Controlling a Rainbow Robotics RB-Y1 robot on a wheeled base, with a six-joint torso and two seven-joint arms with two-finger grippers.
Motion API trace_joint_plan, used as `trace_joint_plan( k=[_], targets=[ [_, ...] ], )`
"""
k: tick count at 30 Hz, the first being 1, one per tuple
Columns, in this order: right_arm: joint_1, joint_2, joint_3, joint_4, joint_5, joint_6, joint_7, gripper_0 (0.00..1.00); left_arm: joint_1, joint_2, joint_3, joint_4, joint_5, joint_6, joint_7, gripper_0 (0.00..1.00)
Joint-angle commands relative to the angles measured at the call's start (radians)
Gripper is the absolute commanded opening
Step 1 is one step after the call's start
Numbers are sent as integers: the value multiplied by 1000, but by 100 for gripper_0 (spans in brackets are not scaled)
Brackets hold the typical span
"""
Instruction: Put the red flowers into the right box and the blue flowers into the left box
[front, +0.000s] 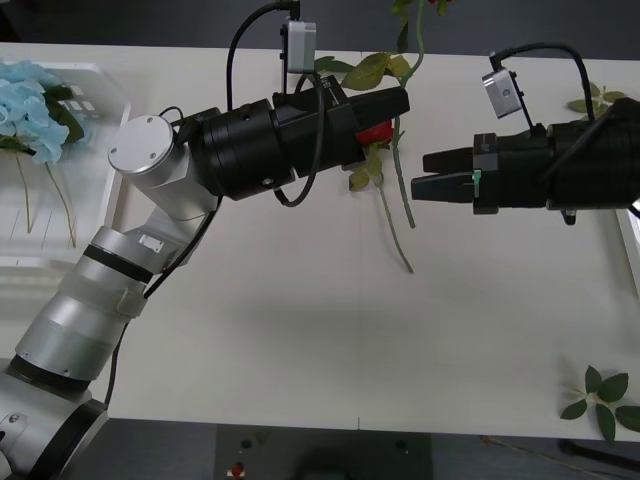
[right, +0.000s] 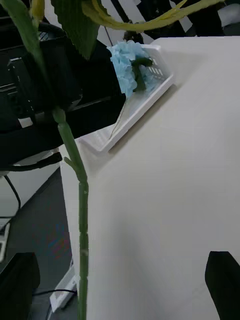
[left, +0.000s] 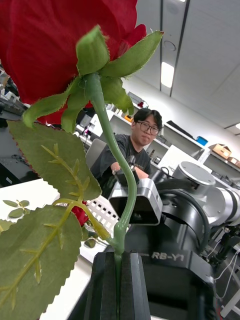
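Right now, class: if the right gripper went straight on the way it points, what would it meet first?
Probably the green stem of the rose that the left gripper holds: it hangs just ahead of the right gripper, whose jaws stand open. Depth is unclear, so it might pass beside the stem.

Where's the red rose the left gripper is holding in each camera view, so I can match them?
Front view: the red rose head sits just under the left gripper fingertips, upper centre.
Right wrist view: a long green stem up close, likely its own; head out of frame.
Left wrist view: head at the top, stem clamped between the fingers.
Shared landmark: the left gripper's black body.
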Motion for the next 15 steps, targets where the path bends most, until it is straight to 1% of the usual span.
trace_joint_plan(
  k=[1,7,15],
  targets=[
    [-17,-5,56,-80,-12,-80,-59,97,14,-21,-15,-31,14,-22,-17,0],
    [-17,-5,99,-134,-52,-177,-64,97,14,-26,-51,-34,20,-77,-17,0],
    [-15,18,123,-183,-86,-280,-70,97,14,-35,-59,-34,22,-85,-17,0]
  ],
)
